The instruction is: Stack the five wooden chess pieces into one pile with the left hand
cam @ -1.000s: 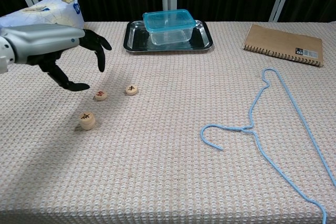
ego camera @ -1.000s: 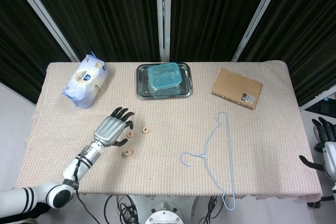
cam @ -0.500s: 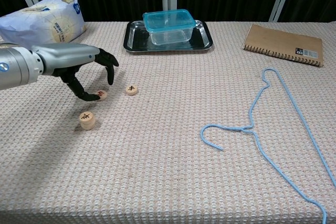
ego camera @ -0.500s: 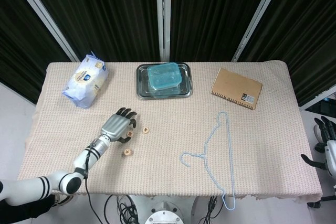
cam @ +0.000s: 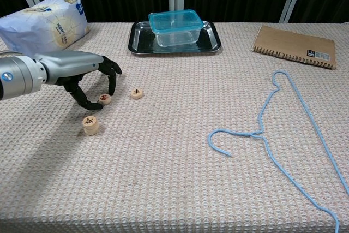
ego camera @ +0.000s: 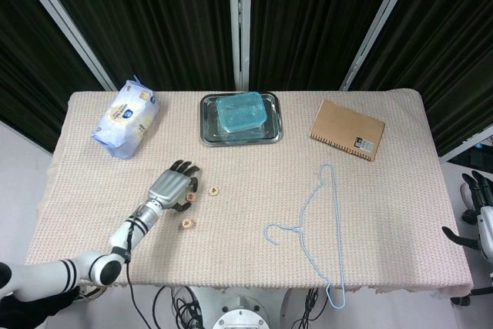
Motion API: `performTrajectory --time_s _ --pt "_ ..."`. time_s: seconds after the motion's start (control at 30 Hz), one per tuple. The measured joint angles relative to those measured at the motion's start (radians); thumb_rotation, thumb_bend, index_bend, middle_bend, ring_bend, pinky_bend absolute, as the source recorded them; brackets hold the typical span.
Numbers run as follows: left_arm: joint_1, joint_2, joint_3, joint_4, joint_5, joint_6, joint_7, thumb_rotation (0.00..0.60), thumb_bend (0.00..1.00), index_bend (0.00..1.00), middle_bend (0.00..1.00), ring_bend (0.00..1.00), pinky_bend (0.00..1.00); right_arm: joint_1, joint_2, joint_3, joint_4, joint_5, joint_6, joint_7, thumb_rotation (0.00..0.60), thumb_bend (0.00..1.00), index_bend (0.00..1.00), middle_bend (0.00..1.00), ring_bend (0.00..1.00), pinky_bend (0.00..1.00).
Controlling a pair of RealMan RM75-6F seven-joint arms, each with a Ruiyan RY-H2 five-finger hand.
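Nearest you, just this side of your left hand (cam: 82,77) and slightly toward the table's middle, stands the started pile (cam: 90,125), thicker than a single disc, so it looks like pieces already stacked; how many it holds you cannot tell from here. The hand itself is low over the cloth with its fingers curled downward like a cage, the thumb and a fingertip (cam: 111,87) bracketing the single piece (cam: 104,99) that lies right under the fingertips; whether they actually touch it you cannot tell, and the piece still sits flat on the table, so treat the hand as holding nothing yet. That is the relation your next move turns on: the piece is directly beneath and between the fingertips, and the pile is a short way back toward you from it. Just beyond the fingertips, to the right, lies another loose piece (cam: 137,94), flat and apart from its neighbour. The right hand (ego camera: 479,213) hangs off the far right table edge, fingers spread, well away, so only the left is in reach.
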Motion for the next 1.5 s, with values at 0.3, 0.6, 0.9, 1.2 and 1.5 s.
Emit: performTrajectory --time_s 0.3,0.6,0.9,1.2,1.5 --pt "0.004 -0.007 0.004 0.001 0.003 0.017 0.001 0.600 0.26 0.49 0.10 0.00 0.00 0.002 -0.001 -0.001 -0.002 0.002 -0.004 -0.006 0.600 0.08 0.00 0.00 0.00 0.00" --pt "0.009 -0.003 -0.002 -0.006 0.009 0.026 -0.021 0.600 0.26 0.50 0.11 0.00 0.00 0.004 -0.003 0.000 0.000 0.006 -0.009 -0.010 0.600 0.08 0.00 0.00 0.00 0.00" --pt "0.012 0.080 -0.019 -0.135 0.027 0.042 -0.038 0.600 0.26 0.50 0.11 0.00 0.00 0.005 -0.002 -0.002 -0.001 0.000 -0.009 -0.007 0.600 0.08 0.00 0.00 0.00 0.00" --pt "0.031 0.223 0.001 -0.372 0.034 0.088 0.021 0.600 0.26 0.50 0.11 0.00 0.00 -0.003 0.002 -0.007 -0.007 -0.021 0.011 0.001 0.600 0.08 0.00 0.00 0.00 0.00" --pt "0.072 0.218 0.078 -0.470 0.081 0.164 0.131 0.600 0.26 0.49 0.11 0.00 0.00 -0.009 0.005 -0.012 -0.010 -0.034 0.022 0.006 0.600 0.08 0.00 0.00 0.00 0.00"
